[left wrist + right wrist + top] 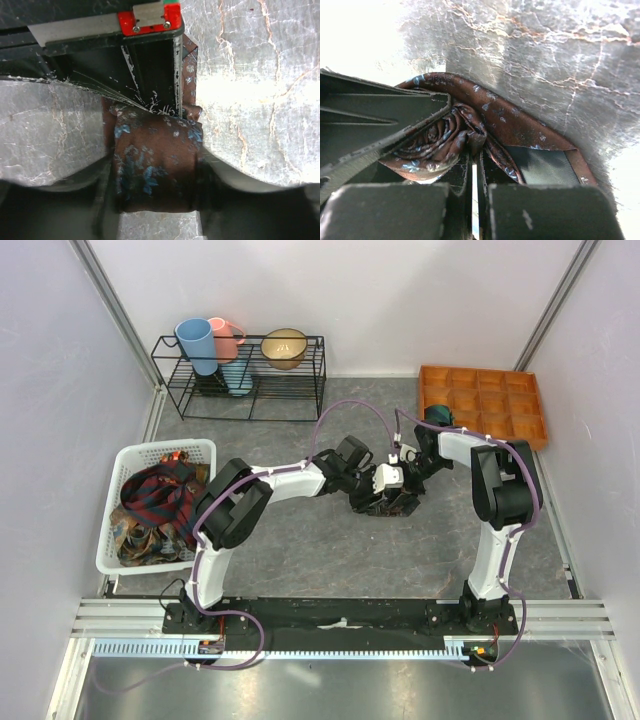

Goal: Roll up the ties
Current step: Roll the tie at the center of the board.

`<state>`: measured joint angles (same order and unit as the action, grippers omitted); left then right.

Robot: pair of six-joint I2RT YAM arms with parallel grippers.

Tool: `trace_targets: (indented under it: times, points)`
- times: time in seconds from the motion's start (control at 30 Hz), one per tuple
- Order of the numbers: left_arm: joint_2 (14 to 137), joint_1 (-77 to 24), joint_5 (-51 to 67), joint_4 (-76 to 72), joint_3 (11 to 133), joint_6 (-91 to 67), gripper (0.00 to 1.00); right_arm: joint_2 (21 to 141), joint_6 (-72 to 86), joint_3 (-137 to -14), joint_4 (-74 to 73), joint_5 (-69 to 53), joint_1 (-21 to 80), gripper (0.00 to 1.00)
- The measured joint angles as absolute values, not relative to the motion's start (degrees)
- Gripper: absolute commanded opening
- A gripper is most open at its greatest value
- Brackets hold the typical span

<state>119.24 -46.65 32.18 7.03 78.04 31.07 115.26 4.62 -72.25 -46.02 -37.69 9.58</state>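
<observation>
A maroon-brown tie with blue flowers [150, 145] is wound into a roll on the grey table, where both arms meet [388, 504]. My left gripper [156, 180] is closing on the roll, with one finger on each side of it. My right gripper [476, 150] is shut, apart from a thin slit, on a fold at the roll's core. The tie's loose wide end [530, 130] lies flat beside it, showing its dark lining. In the top view the left gripper [372, 486] and right gripper [402, 480] almost touch. Several more ties [155, 502] fill a basket.
The white basket [205, 449] stands at the left edge. A black wire rack [310, 375] with cups and a bowl stands at the back. An orange compartment tray [480, 400] is at the back right, with a teal thing [436, 416] at its near-left corner.
</observation>
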Motion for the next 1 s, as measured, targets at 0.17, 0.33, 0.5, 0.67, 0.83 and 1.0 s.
trace_targets:
  times: [0.17,0.33,0.5,0.67,0.83,1.0]
  points:
    - [119.24,-46.65,32.08,8.32,78.56,31.35,0.15,115.15,3.46,-72.25,-46.39,-38.72,9.17,0.32]
    - [118.54,-46.44,32.12,10.26,78.37,31.46,0.07,112.79,2.24,-70.81,-46.52,-39.29,6.92,0.38]
    - [117.23,-46.30,32.21,12.21,77.03,31.44,0.06,109.38,1.45,-70.39,-45.41,-42.48,4.60,0.47]
    - [117.21,-46.30,32.12,13.45,77.49,31.40,0.07,109.10,4.45,-69.12,-41.80,-47.55,5.08,0.56]
    - [117.62,-46.30,31.97,15.27,78.83,30.94,0.09,109.12,6.07,-68.27,-39.94,-49.71,7.27,0.53]
    - [117.99,-46.30,31.86,17.39,79.85,30.35,0.09,109.60,5.54,-68.25,-39.35,-50.04,9.13,0.50]
